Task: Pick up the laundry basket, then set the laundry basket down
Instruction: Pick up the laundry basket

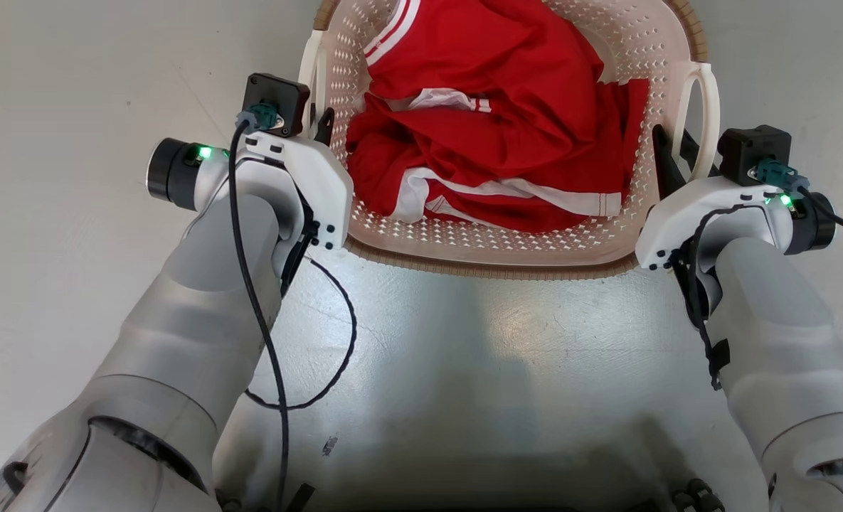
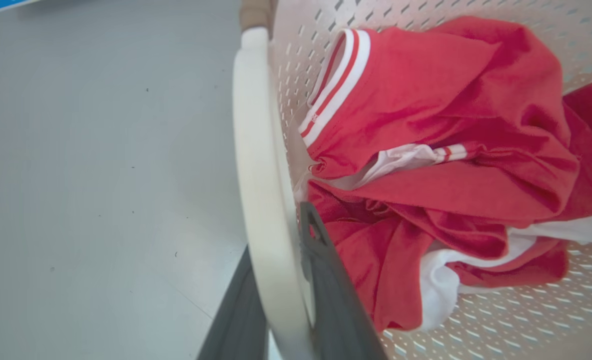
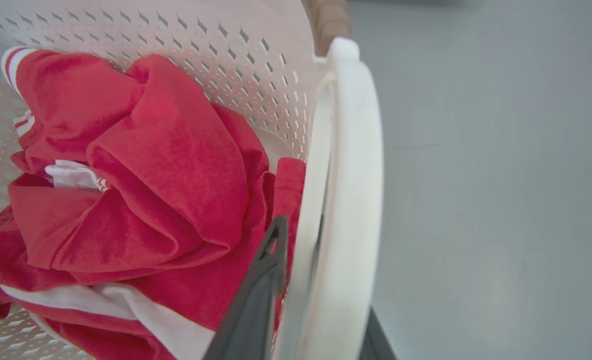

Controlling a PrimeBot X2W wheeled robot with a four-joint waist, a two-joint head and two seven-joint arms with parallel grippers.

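Basket (image 1: 485, 264) on floor (image 1: 464, 370), between the 2 pincers. Left pincer (image 1: 319, 119) straddles left handle (image 1: 312, 64); right pincer (image 1: 677, 142) straddles right handle (image 1: 706, 107). Clothes (image 1: 492, 107) in basket, inboard of both pincers.

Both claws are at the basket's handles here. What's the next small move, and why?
Probably a short, level lift with both arms together. The left claw and right claw each appear closed around a white loop handle of the laundry basket, with red clothing inside.
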